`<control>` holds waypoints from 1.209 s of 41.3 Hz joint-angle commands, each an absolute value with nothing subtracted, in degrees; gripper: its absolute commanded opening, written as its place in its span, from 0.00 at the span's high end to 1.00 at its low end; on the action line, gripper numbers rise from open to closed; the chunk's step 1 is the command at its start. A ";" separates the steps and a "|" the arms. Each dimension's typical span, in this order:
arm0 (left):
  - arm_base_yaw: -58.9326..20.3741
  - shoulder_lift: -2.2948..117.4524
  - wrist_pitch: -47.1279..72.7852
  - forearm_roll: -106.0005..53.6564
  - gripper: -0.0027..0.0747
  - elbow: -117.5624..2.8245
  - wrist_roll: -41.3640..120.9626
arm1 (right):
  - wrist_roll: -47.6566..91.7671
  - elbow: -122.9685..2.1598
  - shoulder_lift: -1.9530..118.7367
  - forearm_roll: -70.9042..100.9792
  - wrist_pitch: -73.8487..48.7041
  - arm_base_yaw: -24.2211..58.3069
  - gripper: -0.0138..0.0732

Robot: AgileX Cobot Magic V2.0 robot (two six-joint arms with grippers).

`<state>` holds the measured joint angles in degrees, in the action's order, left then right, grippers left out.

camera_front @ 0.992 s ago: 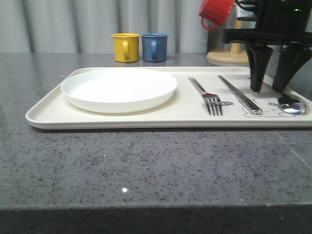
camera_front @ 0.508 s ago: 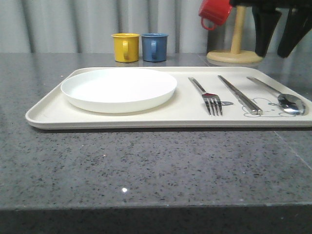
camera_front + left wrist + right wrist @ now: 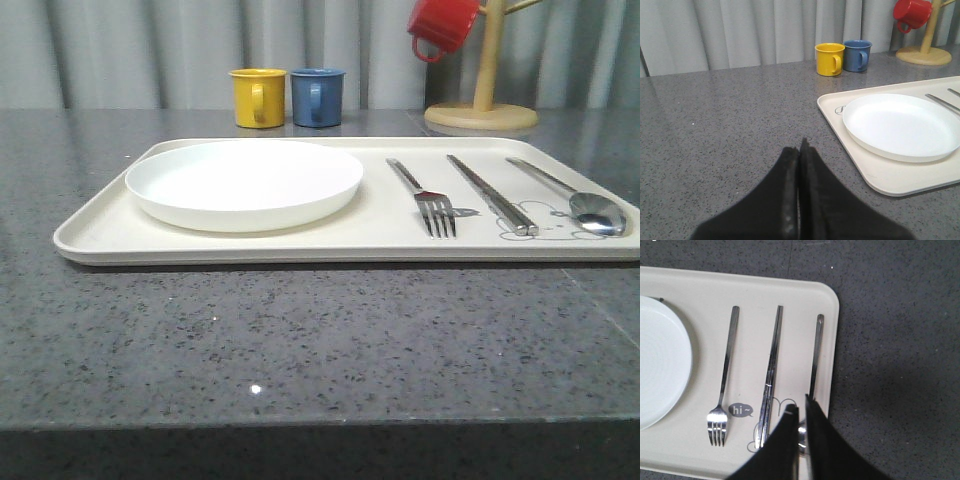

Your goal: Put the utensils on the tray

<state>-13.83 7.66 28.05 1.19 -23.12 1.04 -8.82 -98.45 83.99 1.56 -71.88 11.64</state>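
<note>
On the tray (image 3: pixel 250 245), right of the plate (image 3: pixel 243 183), the fork (image 3: pixel 425 197), chopsticks (image 3: pixel 492 195) and spoon (image 3: pixel 572 197) lie side by side, apart from one another, handles pointing away from the camera. The front view alone shows the spoon's bowl; in the right wrist view the right hand (image 3: pixel 801 412) covers it, and a "hi~" print (image 3: pixel 741 410) appears beside the fork tines. That hand hangs above the spoon, fingers nearly together, holding nothing. The left wrist view shows the left hand (image 3: pixel 800 150) over bare bench (image 3: pixel 730 115), fingers pressed together, empty.
</note>
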 commanded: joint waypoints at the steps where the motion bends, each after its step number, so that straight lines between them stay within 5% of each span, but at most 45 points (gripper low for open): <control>1: -13.69 8.40 23.41 1.15 0.99 -24.71 0.59 | -7.07 -100.17 79.38 0.99 -76.12 11.57 0.94; 12: -13.69 8.40 23.41 1.15 0.99 -24.71 0.59 | -2.45 -90.92 68.08 0.99 -73.35 11.57 0.97; 40: -13.69 8.40 23.41 1.15 0.99 -24.71 0.59 | -1.66 -32.24 18.14 -2.02 -30.16 11.57 0.97; 50: -13.69 8.40 23.41 1.15 0.99 -24.71 0.59 | -1.66 -22.50 4.57 -1.97 -22.58 11.57 0.97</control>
<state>-13.83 7.66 28.05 1.19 -23.12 1.04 -2.30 -22.35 6.05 -1.23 -29.31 11.64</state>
